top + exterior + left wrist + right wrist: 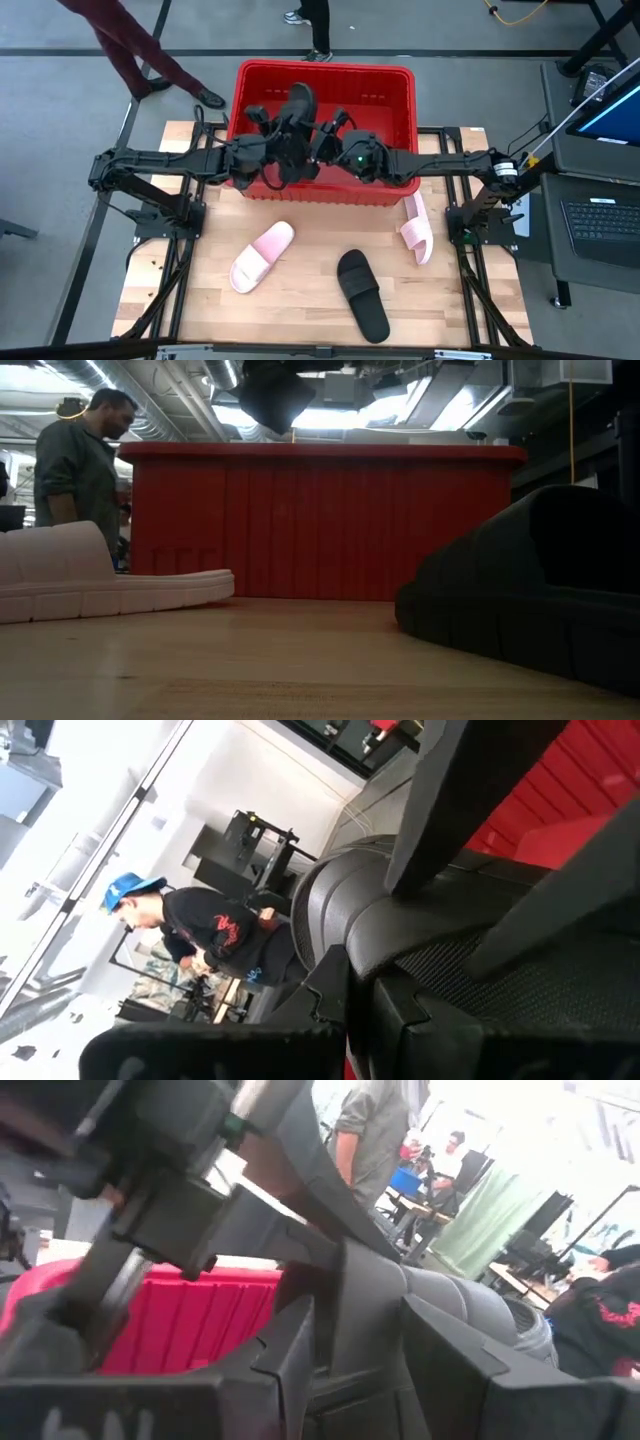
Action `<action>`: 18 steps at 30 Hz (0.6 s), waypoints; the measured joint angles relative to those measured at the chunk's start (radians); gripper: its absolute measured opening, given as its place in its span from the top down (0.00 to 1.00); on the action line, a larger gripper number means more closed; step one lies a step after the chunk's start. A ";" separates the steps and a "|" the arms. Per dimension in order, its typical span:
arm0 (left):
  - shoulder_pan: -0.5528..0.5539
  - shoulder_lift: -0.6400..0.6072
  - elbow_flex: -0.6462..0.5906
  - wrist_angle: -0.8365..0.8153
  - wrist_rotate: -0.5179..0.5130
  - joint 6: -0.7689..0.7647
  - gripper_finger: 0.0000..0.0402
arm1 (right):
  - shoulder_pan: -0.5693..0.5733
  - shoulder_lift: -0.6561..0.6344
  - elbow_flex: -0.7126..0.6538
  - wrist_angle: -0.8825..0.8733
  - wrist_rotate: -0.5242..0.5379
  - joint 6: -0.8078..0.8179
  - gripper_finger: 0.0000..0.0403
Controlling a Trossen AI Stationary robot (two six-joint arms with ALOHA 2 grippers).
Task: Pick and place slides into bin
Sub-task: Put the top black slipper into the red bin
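A light wooden table point(300, 320) fills the lower middle of the overhead picture, with the red bin point(325, 85) standing at its far edge, upper centre of the frame. Two dark arms reach in from the left and right sides and meet over the bin's near half. Between them, above the bin, hangs one black slide point(297, 110), standing on end. The left gripper point(275, 150) is shut against this slide; in its wrist view a dark finger point(440, 800) presses against the slide's curved strap point(340, 910). The right gripper point(330, 150) sits close beside the same slide with its jaws part open, and I cannot tell whether they press on it or stand free. Three slides lie on the table: a pink one point(262, 256) at lower left of centre, a second black one point(362, 295) at lower centre, and another pink one point(417, 228) resting on its edge at centre right, just beside the bin's near right corner. A person point(80, 470) stands beyond the table at upper left of the low view. The slides look like light, springy foam, likely to bend rather than break; the strap or the sole's edge seems the surest place to grip.
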 joint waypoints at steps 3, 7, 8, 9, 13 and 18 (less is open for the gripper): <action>0.005 0.000 0.001 0.036 0.013 -0.002 0.99 | 0.004 0.001 0.004 -0.016 -0.025 0.025 0.63; 0.005 0.000 0.002 0.072 0.060 0.017 0.99 | 0.015 0.003 0.004 -0.011 0.016 -0.002 0.63; 0.005 0.000 0.002 0.079 0.063 0.023 0.99 | 0.018 0.003 0.004 -0.006 0.044 -0.011 0.63; 0.006 0.000 0.002 0.082 0.065 0.029 0.99 | 0.023 0.003 0.004 -0.004 0.070 -0.031 0.63; 0.026 0.001 0.002 0.076 0.051 0.025 0.99 | 0.045 0.002 0.004 0.021 0.152 -0.140 0.63; 0.045 0.000 0.002 0.070 0.042 0.021 0.99 | 0.075 0.001 0.005 0.097 0.173 -0.266 0.63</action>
